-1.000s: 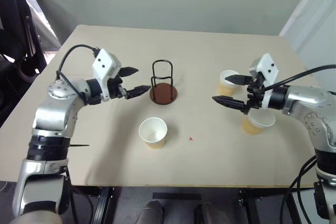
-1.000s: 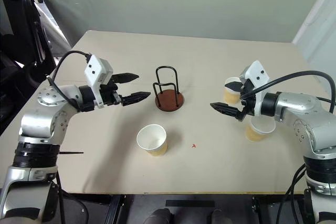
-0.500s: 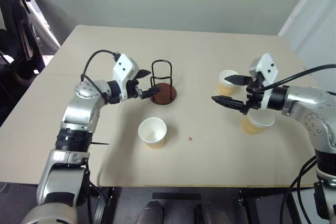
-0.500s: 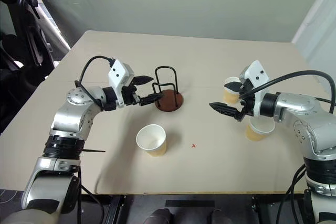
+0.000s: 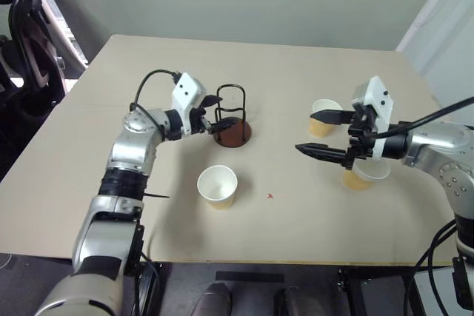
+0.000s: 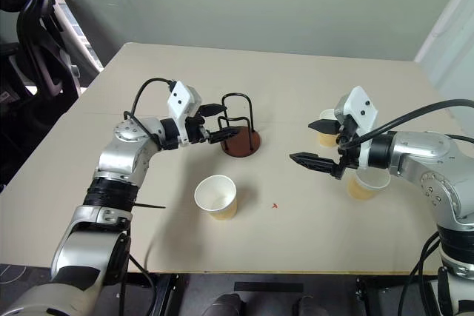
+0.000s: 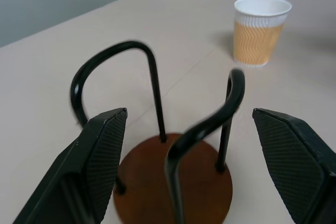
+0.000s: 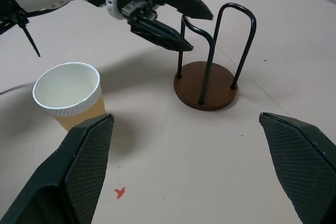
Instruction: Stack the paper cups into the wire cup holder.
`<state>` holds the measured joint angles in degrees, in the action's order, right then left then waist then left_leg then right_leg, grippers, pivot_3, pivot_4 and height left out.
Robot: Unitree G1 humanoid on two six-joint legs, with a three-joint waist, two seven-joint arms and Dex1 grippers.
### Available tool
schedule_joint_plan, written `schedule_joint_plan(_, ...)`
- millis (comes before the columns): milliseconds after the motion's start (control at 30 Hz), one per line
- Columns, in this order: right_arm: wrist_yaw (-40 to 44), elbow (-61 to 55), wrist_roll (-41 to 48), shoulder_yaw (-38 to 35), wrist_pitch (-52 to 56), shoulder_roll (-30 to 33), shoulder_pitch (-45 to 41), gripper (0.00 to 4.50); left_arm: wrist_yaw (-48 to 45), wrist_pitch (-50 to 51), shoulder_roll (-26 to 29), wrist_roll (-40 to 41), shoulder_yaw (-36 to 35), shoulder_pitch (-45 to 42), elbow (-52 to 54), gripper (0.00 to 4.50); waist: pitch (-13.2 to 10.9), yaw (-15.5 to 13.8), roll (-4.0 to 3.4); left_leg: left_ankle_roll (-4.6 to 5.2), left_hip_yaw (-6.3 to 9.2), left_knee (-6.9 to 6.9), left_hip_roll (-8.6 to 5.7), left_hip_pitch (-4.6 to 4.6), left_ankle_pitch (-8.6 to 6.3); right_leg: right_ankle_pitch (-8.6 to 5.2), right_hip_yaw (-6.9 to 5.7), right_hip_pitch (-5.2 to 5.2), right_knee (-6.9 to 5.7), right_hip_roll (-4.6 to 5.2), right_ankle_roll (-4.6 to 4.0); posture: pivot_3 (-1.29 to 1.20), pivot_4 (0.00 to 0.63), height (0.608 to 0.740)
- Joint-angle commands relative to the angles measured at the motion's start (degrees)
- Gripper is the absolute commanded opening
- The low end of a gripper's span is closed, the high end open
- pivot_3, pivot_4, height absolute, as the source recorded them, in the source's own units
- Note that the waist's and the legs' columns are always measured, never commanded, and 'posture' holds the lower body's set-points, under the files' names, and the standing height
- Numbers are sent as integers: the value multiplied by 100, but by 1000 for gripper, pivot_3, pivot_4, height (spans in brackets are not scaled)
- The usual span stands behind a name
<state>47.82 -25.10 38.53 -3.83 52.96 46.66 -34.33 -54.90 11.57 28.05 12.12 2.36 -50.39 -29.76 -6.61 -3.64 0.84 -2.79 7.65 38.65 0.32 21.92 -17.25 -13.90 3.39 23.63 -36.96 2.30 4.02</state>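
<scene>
The left gripper (image 6: 219, 123) was seen with its jaws spread wide and nothing between them, one finger on each side of the wire cup holder (image 6: 240, 129), which stood empty on the table (image 6: 148, 257) just left of centre. The step in hand was judged to be steadying the holder. It would be done well if the fingers were closed gently low on the wire loops, so that the base was not tipped or slid. Three paper cups were counted: one (image 6: 216, 197) near the front edge below the holder, one (image 6: 326, 126) to the right, and one (image 6: 364, 183) partly hidden behind the right gripper (image 6: 317, 142), which was held wide apart and empty. One holder and two grippers were counted.
</scene>
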Motion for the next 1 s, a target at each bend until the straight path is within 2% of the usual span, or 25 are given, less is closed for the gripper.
schedule_joint_plan(33,37,-264,244,-216,50,96,-69,4500,-199,-89,-72,22,23,-103,-63,3094,0,0,0,0,0,0,0,0,0,0,0,0,0,0,0,0,150,740)
schedule_joint_plan(300,153,-445,485,-115,169,289,35,4500,-595,176,-171,110,69,-123,-60,36,0,-6,0,1,0,5,-2,2,0,1,0,-2,1,-1,2,0,150,740)
schedule_joint_plan(600,219,-416,543,-95,194,434,93,4500,-855,632,-157,261,86,-109,525,36,0,-9,0,2,-1,11,-2,3,1,3,0,-4,0,-1,6,0,150,740)
schedule_joint_plan(1000,645,-174,521,-570,45,1231,640,4500,-1534,594,-440,344,560,-482,1301,36,0,-47,0,4,-13,21,-3,10,1,5,0,-8,0,-1,11,0,150,740)
